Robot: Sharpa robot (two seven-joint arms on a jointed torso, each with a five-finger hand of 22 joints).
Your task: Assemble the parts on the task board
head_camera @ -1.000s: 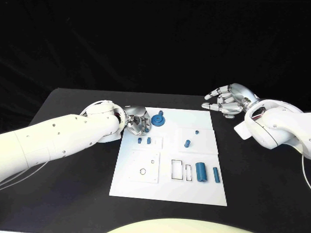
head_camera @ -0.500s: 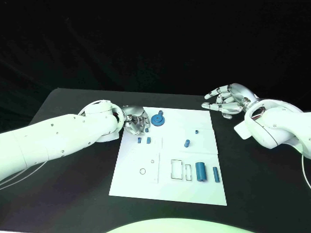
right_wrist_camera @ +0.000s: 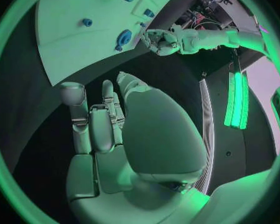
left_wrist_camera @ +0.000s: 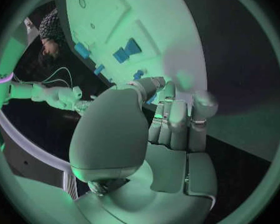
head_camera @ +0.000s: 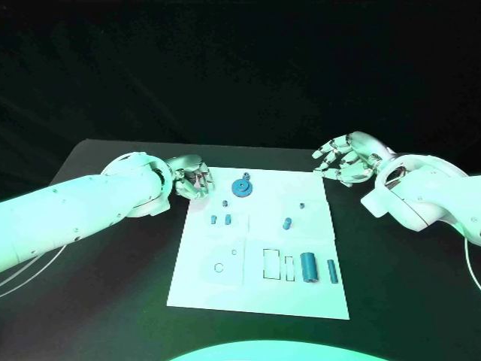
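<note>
Lying flat mid-table, the white rectangular task board (head_camera: 260, 248) carries small blue parts: a round disc with a peg (head_camera: 242, 187) near its far edge and two cylinders lying (head_camera: 310, 267) near its front. The silver left hand (head_camera: 191, 179) hovers off the board's far left corner, fingers curled around nothing. The silver right hand (head_camera: 347, 158) hangs beyond the far right corner, fingers apart and empty. Its fingertips are easy to make out.

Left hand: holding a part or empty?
Empty: the left hand hovers beside the task board, nothing between its fingers.
</note>
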